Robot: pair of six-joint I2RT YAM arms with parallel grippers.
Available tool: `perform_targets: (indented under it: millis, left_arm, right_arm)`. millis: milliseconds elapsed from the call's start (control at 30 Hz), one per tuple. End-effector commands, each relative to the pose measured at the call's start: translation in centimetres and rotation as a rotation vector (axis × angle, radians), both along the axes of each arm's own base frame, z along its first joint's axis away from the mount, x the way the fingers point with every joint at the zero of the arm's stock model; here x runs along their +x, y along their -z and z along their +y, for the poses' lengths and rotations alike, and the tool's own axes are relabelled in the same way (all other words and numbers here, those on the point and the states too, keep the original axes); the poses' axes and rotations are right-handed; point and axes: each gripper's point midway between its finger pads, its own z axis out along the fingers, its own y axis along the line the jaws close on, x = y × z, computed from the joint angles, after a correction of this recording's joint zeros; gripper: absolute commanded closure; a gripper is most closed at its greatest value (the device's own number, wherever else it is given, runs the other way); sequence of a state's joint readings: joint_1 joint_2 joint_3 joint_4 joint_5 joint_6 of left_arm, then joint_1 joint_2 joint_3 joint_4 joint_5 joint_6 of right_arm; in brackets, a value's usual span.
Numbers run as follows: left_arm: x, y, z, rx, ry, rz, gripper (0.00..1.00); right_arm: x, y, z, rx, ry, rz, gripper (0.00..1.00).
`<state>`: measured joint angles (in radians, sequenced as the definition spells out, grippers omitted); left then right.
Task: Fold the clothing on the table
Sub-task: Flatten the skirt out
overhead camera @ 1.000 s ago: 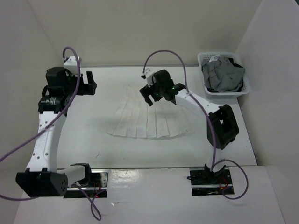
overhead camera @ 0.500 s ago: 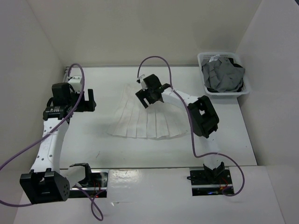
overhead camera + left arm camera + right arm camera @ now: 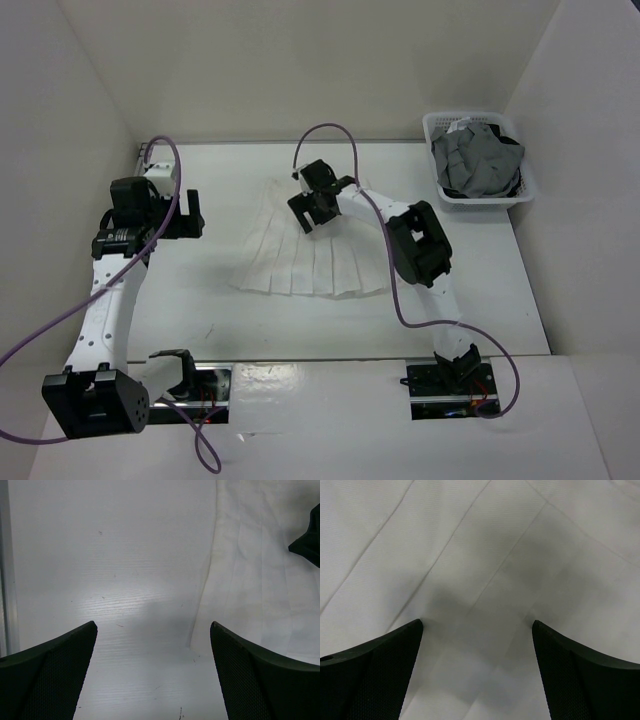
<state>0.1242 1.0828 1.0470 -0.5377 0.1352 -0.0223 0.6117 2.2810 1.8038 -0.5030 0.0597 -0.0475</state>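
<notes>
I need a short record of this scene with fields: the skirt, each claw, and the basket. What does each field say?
skirt: white, pleated, spread flat on the table, not yet folded, narrow end at the far side
left claw: open, empty, above bare table beside the skirt's left edge
right claw: open, empty, above the skirt's narrow end; whether it touches cannot be told
basket: white, at the far right corner, holds a grey garment
</notes>
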Motion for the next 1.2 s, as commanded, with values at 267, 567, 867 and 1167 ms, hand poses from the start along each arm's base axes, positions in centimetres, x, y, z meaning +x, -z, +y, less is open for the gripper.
perform_targets:
  millis: [267, 567, 867, 1167]
  left_arm:
    - [0.3, -1.5, 0.2, 0.016, 0.006, -0.065, 0.01]
    - [0.1, -1.4, 0.2, 0.016, 0.006, -0.065, 0.01]
    - [0.0, -1.0, 0.1, 0.014, 0.006, -0.056, 0.01]
    - [0.3, -0.2, -2.1, -0.030, 0.126, -0.026, 0.01]
  right_arm:
    - [-7.7, 2.1, -3.2, -0.044, -0.015, 0.238, 0.05]
    - [-13.7, 3.1, -4.3, -0.059, -0.085, 0.373, 0.05]
    - [-17.7, 1.1, -0.8, 0.013, -0.210, 0.369, 0.02]
    - [-16.2, -8.4, 1.0, 0.141, -0.280, 0.157, 0.01]
